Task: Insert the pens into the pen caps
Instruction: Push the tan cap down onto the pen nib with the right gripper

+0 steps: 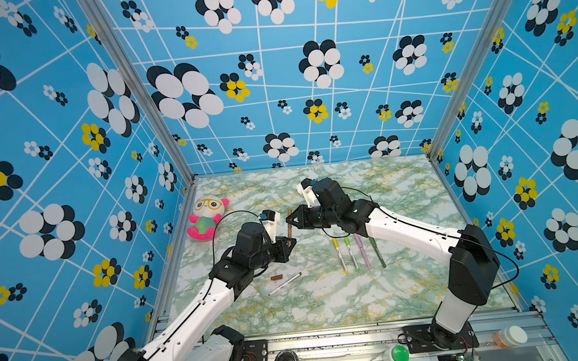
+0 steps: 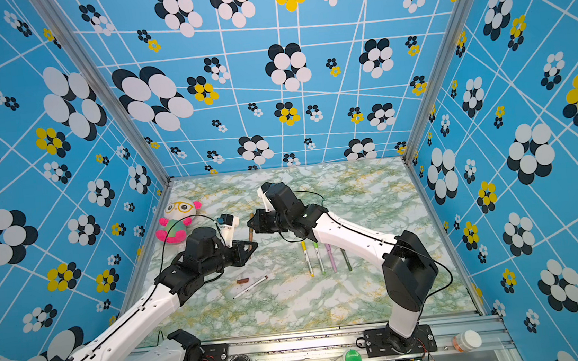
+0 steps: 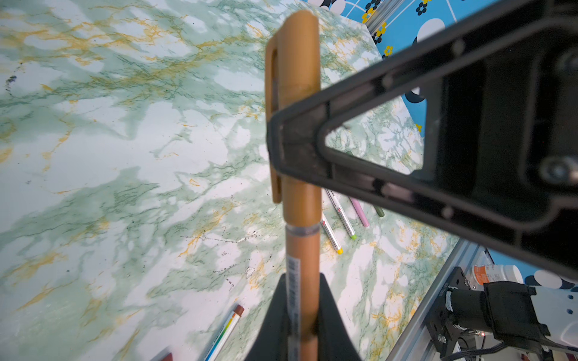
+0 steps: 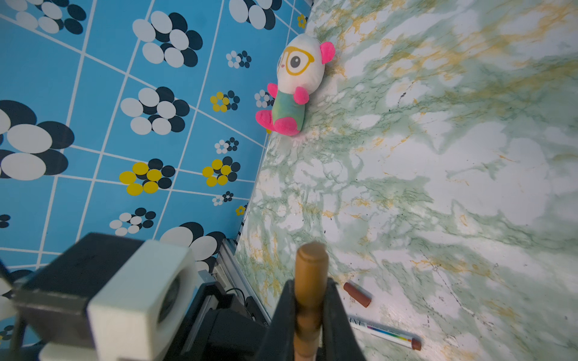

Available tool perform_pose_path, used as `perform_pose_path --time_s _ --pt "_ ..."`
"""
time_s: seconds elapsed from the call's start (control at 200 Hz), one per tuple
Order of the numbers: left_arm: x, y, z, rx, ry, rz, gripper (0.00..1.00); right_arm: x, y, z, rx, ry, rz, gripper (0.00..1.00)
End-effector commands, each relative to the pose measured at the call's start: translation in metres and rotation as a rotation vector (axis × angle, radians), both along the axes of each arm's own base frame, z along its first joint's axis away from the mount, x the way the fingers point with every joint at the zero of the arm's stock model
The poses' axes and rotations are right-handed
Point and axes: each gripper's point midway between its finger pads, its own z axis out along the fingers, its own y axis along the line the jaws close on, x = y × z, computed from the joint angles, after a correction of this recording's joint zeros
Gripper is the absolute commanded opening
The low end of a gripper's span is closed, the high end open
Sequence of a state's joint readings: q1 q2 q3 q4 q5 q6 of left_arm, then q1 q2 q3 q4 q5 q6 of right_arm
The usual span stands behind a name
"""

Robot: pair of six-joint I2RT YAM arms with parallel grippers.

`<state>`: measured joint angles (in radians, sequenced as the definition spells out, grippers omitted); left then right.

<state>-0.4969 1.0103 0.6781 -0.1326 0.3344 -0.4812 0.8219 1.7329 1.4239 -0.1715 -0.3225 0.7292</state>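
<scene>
Tan pen [image 3: 302, 256], held by left gripper [image 1: 291, 242], right gripper [image 1: 288, 221] (capped)

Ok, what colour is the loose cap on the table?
Brown; the cap shows best in the right wrist view.

- Nothing legible in any view: no word, brand or number sharp enough to read.
- On the tan pen [image 3: 302, 259]: a grey printed strip along the barrel, barcode-like, blurred past reading.
- On the white pen with the brown tip [image 4: 386, 335]: small dark print beside a rainbow colour band, letters too small to make out.
- On the yellow-tipped pen [image 3: 330, 234] and the light-green-tipped pen [image 3: 341, 215]: a small red mark and lines of dark print on each white barrel, unreadable.
- On the white bottle [image 3: 497, 272] by the metal rail: an orange label with pale lettering, too blurred to read.
</scene>
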Motion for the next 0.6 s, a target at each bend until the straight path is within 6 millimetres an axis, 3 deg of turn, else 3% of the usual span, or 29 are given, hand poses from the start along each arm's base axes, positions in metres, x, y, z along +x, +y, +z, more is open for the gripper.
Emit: perform_pose_path --time_s 0.0,0.255,0.415,0.595 --pt "0.015 -0.019 0.111 -0.166 -0.364 -0.084 0.00 -0.069 0.009 -0.047 -0.079 0.156 0.268 0.00" --pt "0.018 -0.002 0.129 -0.238 -0.406 -0.066 0.00 -0.091 0.002 -0.042 -0.048 0.161 0.365 0.00" --pt "0.025 0.012 0.136 -0.232 -0.429 -0.010 0.00 -0.085 -0.011 -0.061 -0.124 0.193 0.280 0.00" --pt "0.033 0.027 0.138 -0.194 -0.455 0.094 0.00 -0.063 -0.041 -0.097 -0.337 0.239 0.078 0.00"
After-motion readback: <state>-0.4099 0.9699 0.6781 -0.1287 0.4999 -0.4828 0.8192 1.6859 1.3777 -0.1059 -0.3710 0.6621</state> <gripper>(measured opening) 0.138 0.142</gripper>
